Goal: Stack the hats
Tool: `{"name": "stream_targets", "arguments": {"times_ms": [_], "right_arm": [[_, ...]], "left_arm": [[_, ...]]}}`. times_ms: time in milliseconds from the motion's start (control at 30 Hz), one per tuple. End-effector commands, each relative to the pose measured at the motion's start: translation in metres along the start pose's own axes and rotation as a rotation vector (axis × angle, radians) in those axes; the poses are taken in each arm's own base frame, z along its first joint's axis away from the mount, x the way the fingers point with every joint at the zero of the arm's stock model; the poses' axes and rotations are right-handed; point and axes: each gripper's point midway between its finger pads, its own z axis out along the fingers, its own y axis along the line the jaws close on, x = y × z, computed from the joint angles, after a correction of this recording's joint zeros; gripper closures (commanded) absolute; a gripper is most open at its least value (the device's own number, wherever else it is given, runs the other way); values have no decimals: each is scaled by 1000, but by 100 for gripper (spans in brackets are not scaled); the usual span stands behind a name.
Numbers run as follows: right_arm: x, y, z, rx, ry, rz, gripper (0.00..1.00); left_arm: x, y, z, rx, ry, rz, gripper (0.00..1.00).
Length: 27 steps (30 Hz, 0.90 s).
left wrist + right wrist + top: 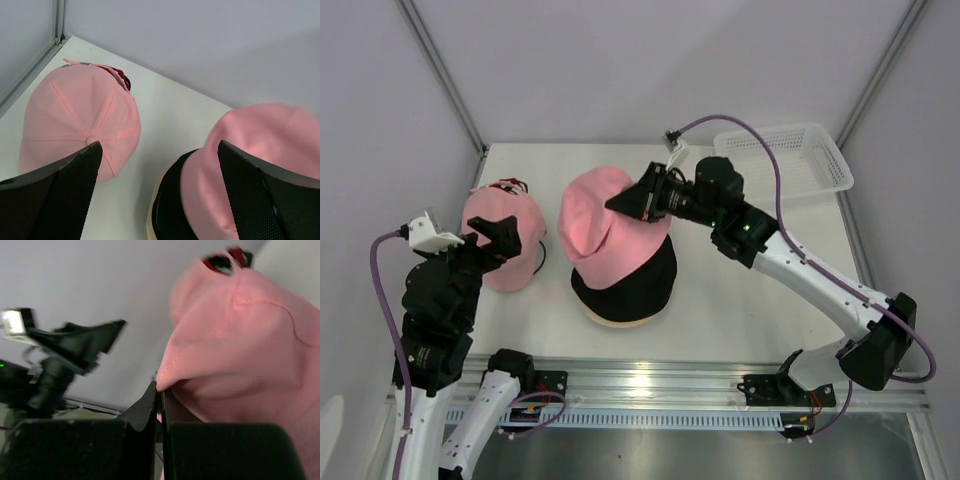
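A pink bucket hat [595, 215] lies tilted over a black bucket hat [635, 280], which sits on a tan hat [620, 318] at the table's middle. My right gripper [625, 203] is shut on the pink bucket hat's brim edge; the right wrist view shows the jaws [160, 390] pinching the fabric [240, 350]. To the left lies a pink baseball cap [500, 240] with a bit of red cap [508, 185] showing behind it. My left gripper [510, 238] hangs open over the pink cap's left side, holding nothing. In the left wrist view its jaws show in front of the cap [75, 120] and the stack [260, 140].
A white mesh basket [790, 160] stands at the back right corner of the table. Frame posts rise at the back left and back right. The right arm stretches diagonally from the front right toward the stack.
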Motion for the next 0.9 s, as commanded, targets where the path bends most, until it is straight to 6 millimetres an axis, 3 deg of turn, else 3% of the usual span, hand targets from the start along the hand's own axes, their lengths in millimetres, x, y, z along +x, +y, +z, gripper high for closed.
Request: {"name": "stream_targets", "arguments": {"times_ms": [0,133,233,367,433,567,600,633,667,833,867], "right_arm": [[28,-37,-6,66,54,-22,100],[49,-48,-18,53,98,-19,100],[62,-76,-29,170,121,-34,100],[58,-95,-53,295,60,-63,100],[59,-99,-63,328,52,-70,100],[43,-81,-77,302,-4,-89,98],[41,-76,-80,292,-10,-96,91],[40,-73,-81,282,-8,-105,61],[39,-73,-82,289,-7,-108,46],[42,-100,-104,429,-39,-75,11],[41,-104,-109,447,-62,-46,9]], "left_arm": [[-12,-1,-4,8,-40,9,0],[6,-8,5,49,19,8,0],[15,-26,10,134,69,5,1],[25,-36,16,180,122,5,1],[25,-39,16,196,125,-1,1],[26,-44,16,219,130,-5,1],[27,-45,16,227,134,-6,1],[29,-46,16,232,142,-9,1],[30,-46,19,231,144,-10,1],[50,-48,22,248,208,-29,2],[51,-48,23,248,211,-37,2]]}}
